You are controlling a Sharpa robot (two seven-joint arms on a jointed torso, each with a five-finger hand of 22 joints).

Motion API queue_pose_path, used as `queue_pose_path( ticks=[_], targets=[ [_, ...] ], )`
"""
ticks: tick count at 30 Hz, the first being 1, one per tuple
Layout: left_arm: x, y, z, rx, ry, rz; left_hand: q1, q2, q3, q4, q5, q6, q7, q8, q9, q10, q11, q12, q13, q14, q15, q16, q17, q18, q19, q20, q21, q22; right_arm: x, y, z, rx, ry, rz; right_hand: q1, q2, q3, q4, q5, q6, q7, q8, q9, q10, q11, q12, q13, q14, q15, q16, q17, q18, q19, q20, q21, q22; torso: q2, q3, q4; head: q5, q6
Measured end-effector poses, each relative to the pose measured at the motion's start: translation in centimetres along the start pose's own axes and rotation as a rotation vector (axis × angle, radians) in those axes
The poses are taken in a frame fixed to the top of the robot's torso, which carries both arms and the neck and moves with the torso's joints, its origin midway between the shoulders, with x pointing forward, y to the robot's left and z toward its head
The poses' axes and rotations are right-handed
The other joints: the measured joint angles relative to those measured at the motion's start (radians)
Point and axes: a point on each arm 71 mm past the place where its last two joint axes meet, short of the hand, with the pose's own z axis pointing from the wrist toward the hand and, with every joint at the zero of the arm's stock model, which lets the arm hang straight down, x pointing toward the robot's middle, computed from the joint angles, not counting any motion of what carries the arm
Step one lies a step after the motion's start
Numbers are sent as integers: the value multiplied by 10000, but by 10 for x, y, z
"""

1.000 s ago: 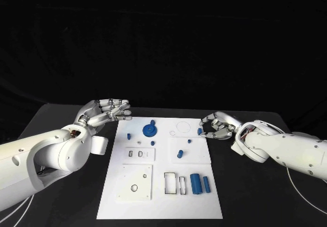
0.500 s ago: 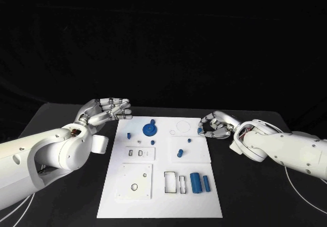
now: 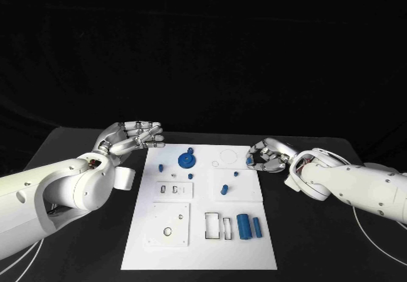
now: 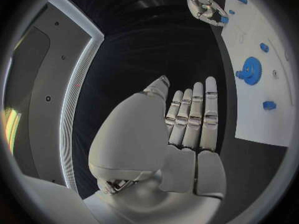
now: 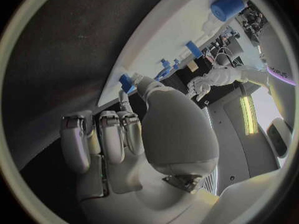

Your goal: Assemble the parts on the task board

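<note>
One small blue part (image 3: 251, 164) is sitting pinched in the right robot hand (image 3: 264, 157), just off the board's (image 3: 199, 247) far right edge above the worktop (image 3: 314, 247). Several parts, including a gear (image 3: 184, 160), are lying on the board. The left robot hand (image 3: 136, 137) is hovering beside the far left corner, part open, holding nothing. Risk: the light pinch may be letting the part twist, spoiling insertion. Against the earlier frame, the right robot hand is sitting slightly farther back; the left is unchanged.
</note>
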Motion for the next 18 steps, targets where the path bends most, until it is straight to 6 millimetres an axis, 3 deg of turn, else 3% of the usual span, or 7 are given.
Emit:
queue_pose_path(
  ticks=[7,14,18],
  targets=[
    [0,0,0,-11,-5,2,0,0,0,0,0,0,0,0,0,0,0,0,0,0,0,0,14,1,0,0,39,0,0,0,1,19,19,-73,-3,109,227,-57,0,284,-95,115,36,-14,-91,0,0,1,-74,0,0,0,0,-76,40,-1,0,4,2,1,-14],
    [0,0,0,-20,-9,3,0,0,0,0,0,0,0,0,0,0,0,0,0,0,0,0,13,0,0,0,39,-1,0,0,1,19,-72,-145,-64,360,666,-193,-261,833,-359,428,118,-28,-386,0,0,-2,-329,0,0,-1,19,-275,40,-2,1,5,-4,19,-20],
    [-1,0,0,-25,-13,5,0,0,0,0,0,0,0,0,0,0,0,0,0,0,0,0,13,1,0,0,39,-1,-1,-1,1,23,-241,-197,-40,443,819,-296,-298,866,-334,544,123,-22,-451,0,-1,19,-379,0,-1,0,17,-344,40,-3,0,8,-1,11,-21]
  ],
)
